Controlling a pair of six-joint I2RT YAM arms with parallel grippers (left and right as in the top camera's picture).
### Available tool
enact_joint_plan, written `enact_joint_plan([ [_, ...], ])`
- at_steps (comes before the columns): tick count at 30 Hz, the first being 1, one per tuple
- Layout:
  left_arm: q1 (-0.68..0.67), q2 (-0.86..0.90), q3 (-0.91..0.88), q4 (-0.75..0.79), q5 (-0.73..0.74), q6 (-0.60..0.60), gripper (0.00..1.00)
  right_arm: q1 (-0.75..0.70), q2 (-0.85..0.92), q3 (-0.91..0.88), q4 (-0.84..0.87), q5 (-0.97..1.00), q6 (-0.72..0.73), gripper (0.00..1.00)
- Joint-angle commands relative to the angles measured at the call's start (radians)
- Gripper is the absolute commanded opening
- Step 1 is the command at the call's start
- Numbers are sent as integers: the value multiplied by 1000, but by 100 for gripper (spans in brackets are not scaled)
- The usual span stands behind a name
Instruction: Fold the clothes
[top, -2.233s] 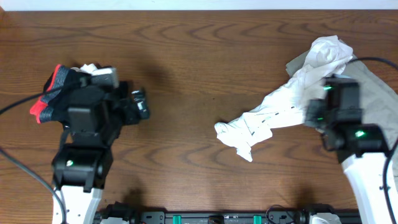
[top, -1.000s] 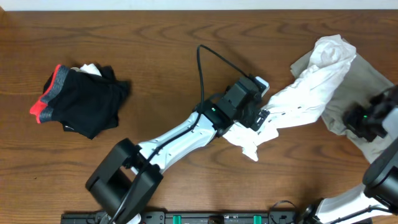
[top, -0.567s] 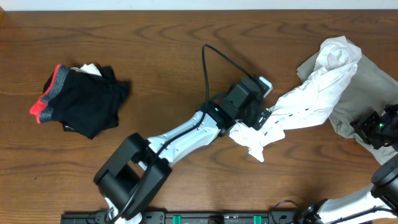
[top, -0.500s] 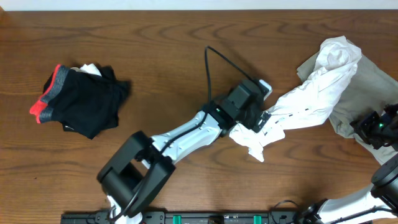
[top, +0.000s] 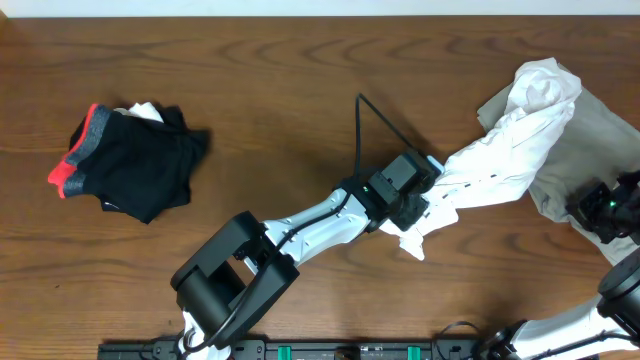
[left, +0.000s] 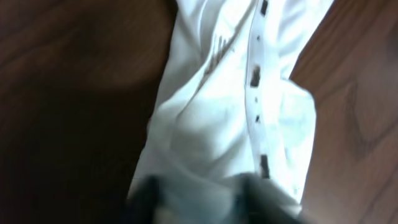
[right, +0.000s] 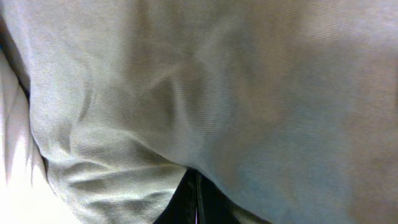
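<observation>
T-shirt (top: 500, 165): bunched strip, right side of desk (top: 280, 80), top end on grey cloth (top: 600, 130) | left claw (top: 422, 198): over its lower end, grip unclear | right claw (top: 598, 205): closed | risk: shallow pinch may slip; grey cloth may drag along

Left wrist view blurred; left fingers (left: 261, 198) just dark smears at the bottom edge against the white T-shirt (left: 249, 124), grip unclear; T-shirt's black marks unreadable; overhead, those fingers hidden under the wrist housing (top: 400, 185); right of the T-shirt, the right fingers (right: 194, 199) show on top of the grey cloth; right arm (top: 612, 215) cut by the frame edge
</observation>
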Motion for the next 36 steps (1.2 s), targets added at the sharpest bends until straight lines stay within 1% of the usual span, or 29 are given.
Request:
enact_joint_plan([
  [1,2,17,18,-16,-2,14,24,-2,64,-47,-13,90,-4,1],
  [6,2,18,17,-23,-2,13,23,-2,64,-47,-17,90,-4,1],
  [7,2,17,17,-23,-2,14,21,-2,64,-47,-17,90,-4,1],
  [9,2,17,17,-23,-2,14,10,-2,64,-47,-18,90,-4,1],
  [10,2,17,17,-23,-2,14,6,-2,64,-47,-18,90,-4,1],
  [14,27,-29,17,-33,-2,13,6,-2,64,-46,-18,90,-4,1],
  [16,55,-86,17,-53,-2,6,6,-2,64,-47,-17,90,-4,1],
  [20,157,-236,17,-140,-9,-37,6,-2,64,-46,-17,95,-4,2],
  [24,313,-361,17,-255,-13,-45,6,-2,64,-47,-13,95,-4,2],
  [27,428,-399,17,-317,-13,-45,6,-2,64,-47,-13,95,-4,2],
  [29,494,-402,17,-362,-11,-79,6,-2,64,-46,-14,95,-4,2],
  [30,516,-400,17,-382,-1,-98,9,-2,64,-47,-16,95,-4,3],
  [31,533,-397,17,-397,11,-106,24,-1,64,-47,-18,95,-4,4],
  [34,548,-394,17,-418,36,-108,74,2,64,-42,-31,94,-4,7],
  [36,544,-394,17,-409,35,-107,88,3,58,-25,-54,94,0,8],
])
